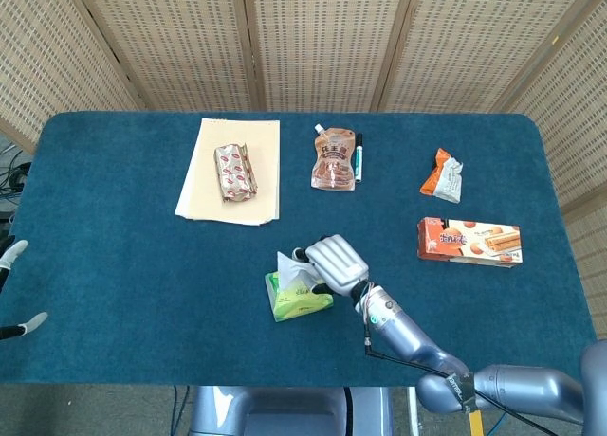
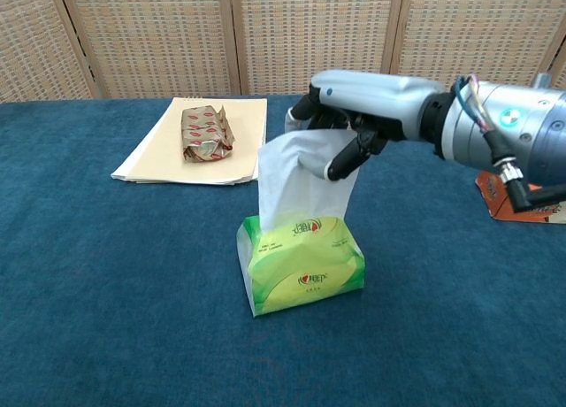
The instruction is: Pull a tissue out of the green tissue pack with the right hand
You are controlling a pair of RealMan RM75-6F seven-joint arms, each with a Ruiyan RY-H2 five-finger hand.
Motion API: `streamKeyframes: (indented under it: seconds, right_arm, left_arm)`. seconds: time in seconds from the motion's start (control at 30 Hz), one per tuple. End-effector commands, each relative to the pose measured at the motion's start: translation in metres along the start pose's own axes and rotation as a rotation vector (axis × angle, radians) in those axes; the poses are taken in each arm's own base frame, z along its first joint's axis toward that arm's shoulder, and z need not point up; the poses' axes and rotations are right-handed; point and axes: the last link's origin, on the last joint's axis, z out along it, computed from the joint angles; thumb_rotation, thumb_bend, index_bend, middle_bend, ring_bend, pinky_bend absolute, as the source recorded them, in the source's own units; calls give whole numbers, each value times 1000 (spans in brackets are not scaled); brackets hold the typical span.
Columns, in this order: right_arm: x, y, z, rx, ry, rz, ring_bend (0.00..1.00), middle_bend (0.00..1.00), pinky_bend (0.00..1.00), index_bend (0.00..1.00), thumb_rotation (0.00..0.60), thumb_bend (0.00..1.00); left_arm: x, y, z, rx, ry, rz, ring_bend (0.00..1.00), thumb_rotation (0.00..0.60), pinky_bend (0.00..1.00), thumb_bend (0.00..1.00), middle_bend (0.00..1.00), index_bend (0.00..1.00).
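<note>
Closest to you, the green pack [image 2: 301, 265] sits on the blue bench [image 2: 106, 318], near the front and about in the middle. A white tissue [image 2: 296, 181] stands up out of its top. It is stretched tall, but its bottom is still inside the pack.

Your right hand [image 2: 349, 128] is just above the pack. Its fingers are curled in and they pinch the top of the tissue. In the head view the right hand [image 1: 334, 263] covers part of the pack, so you cannot see the slot there.

Your left hand [image 1: 14, 289] is far off at the left edge of the bench. Only the tips of it show. They look spread apart and hold nothing.

Here is what could go wrong. The pack is light and nothing holds it down. If you pull slowly or to the side, the pack may lift up or slide along with the tissue. If your pinch is only on a thin corner, the tissue may tear or slip out. A hard yank may drag a second tissue out too. A straight pull up looks safest.

Further back, an orange box [image 1: 469, 241] lies to the right. Behind the pack a wrapped snack [image 2: 205, 131] rests on a tan sheet [image 2: 159, 155]. A brown pouch [image 1: 333, 158] and a pen [image 1: 358, 156] lie side by side near the back. A small orange packet [image 1: 442, 174] is to the right of them.
</note>
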Motion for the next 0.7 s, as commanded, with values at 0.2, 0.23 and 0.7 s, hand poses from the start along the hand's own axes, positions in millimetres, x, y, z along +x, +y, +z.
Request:
streamKeyframes:
  seconds: [0.2,0.23,0.7]
  right_arm:
    - [64,8,-6,6,332,-50,584,707,449,688,600,750]
    - [70,10,-6,4,363,-55,584,707,449,688,600,750]
    - [100,74,1,-139,583,-196,584,707,449,688,600,730]
  left_arm:
    - [2,-2,-4,-5,10,-7,0,600,0,0,0,0]
    - [2,-2,-5,-6,12,-8,0,600,0,0,0,0]
    - [3,-3,-6,-10,16,-11,0,600,0,0,0,0]
